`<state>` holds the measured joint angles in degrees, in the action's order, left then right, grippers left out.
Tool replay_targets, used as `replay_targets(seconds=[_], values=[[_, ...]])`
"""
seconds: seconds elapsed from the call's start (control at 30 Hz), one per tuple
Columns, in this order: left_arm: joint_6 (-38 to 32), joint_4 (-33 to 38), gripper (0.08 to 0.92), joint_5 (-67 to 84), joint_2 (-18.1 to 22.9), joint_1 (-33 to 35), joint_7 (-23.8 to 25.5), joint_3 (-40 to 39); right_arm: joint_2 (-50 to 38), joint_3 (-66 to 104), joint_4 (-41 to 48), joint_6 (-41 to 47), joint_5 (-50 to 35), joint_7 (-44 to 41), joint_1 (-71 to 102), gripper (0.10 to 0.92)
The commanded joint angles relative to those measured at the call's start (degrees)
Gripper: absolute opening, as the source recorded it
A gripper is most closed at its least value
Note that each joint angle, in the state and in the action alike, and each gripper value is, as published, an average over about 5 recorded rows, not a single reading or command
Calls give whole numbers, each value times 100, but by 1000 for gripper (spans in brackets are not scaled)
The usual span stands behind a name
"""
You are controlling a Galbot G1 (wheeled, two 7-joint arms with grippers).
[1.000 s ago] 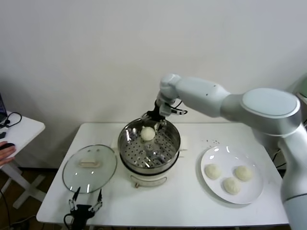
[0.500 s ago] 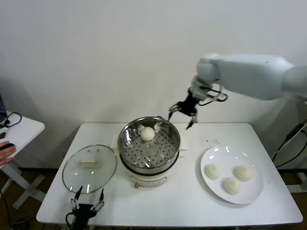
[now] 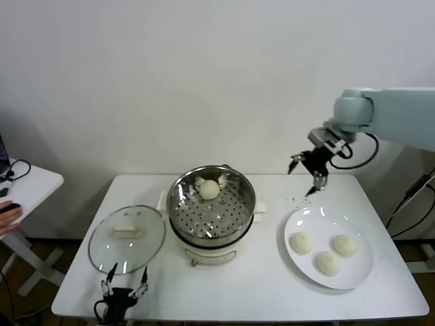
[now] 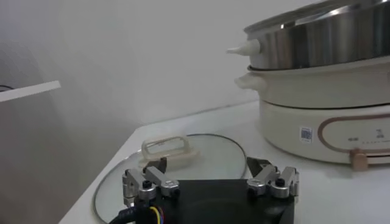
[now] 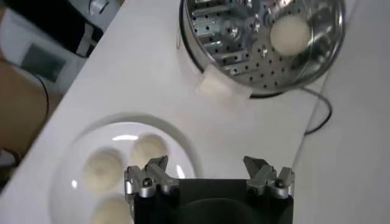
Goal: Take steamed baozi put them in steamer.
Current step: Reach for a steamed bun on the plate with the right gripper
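Raised above the white plate's (image 3: 297, 269) far rim, right gripper (image 3: 307, 171) spread wide, empty; one baozi (image 5: 289, 34) in the steamer (image 3: 211, 204). Parked at the table's (image 3: 258, 292) near edge, left gripper (image 4: 210, 182) gaping beside the glass lid (image 4: 207, 159).

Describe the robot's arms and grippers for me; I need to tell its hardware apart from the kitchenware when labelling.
The right arm has a smooth, rounded pale grey-white shell with a black cable looping at its wrist. The right gripper is black with slim metal-tipped fingers. The left gripper matches it: black body, silver finger brackets with screws, and coloured wires at its base.
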<state>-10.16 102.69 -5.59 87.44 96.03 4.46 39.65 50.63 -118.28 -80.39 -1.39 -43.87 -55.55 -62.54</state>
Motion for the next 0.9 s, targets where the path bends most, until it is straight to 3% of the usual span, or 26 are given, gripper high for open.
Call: replay_targets(seconds=[0.03, 0.47, 0.9], values=[[-10, 8, 823, 6, 10, 15, 1, 12, -632, -102, -603, 1438, 11, 153, 435, 823], [-12, -11, 823, -1, 23, 28, 0, 48, -850, 896, -392, 1760, 812, 719, 1983, 823], [-45, -53, 823, -10, 19, 54, -9, 61, -780, 1653, 56, 1997, 1085, 1296, 3145, 823]])
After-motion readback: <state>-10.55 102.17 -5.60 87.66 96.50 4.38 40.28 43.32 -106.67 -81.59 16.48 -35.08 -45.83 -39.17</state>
